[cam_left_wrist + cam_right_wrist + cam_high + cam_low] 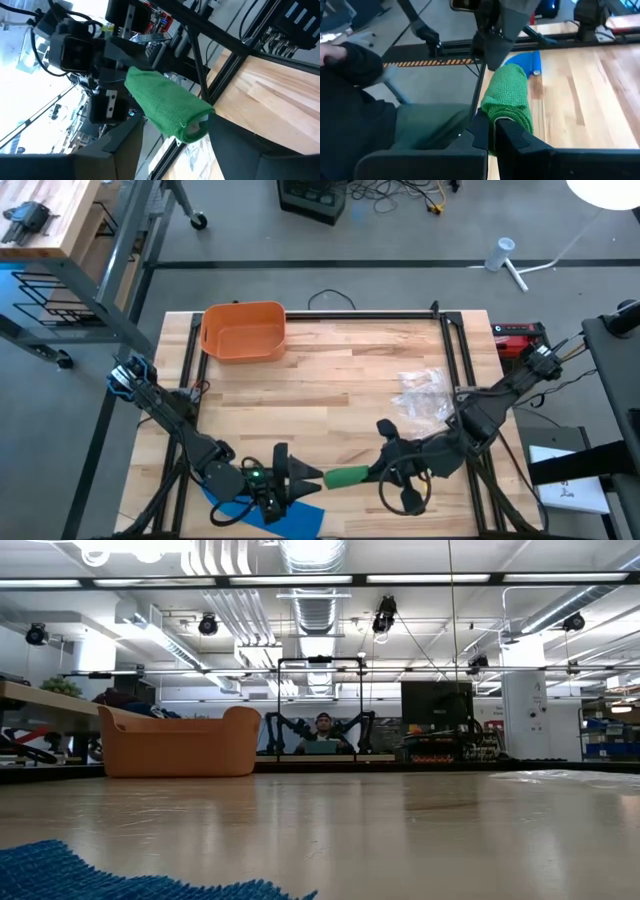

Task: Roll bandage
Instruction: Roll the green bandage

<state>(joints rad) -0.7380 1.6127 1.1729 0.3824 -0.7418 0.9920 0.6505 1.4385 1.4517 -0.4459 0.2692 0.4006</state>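
Note:
A rolled green bandage (345, 476) hangs level above the table near its front edge, between my two grippers. My right gripper (372, 473) is shut on the roll's right end. My left gripper (312, 476) is open, with its fingertips at the roll's free left end (195, 127). In the left wrist view, the fingers (120, 147) stand wide apart at that end. A blue bandage (270, 515) lies flat on the table under the left gripper, at the front edge. My right gripper pinches the green roll's near end (507, 117) between its two fingers (481, 131). It comes from the table's right, slanting a little down, with the fingers lying along the roll. The roll sticks out ahead toward the left gripper, clear of the table. My left gripper stands at the roll's other end; I cannot tell whether it touches.
An orange bin (243, 330) stands at the far left of the table. A crumpled clear plastic bag (420, 395) lies at the right, behind the right arm. A black frame (450, 350) runs around the table top. Bare wood lies in the middle. A person (322, 730) sits far behind the table.

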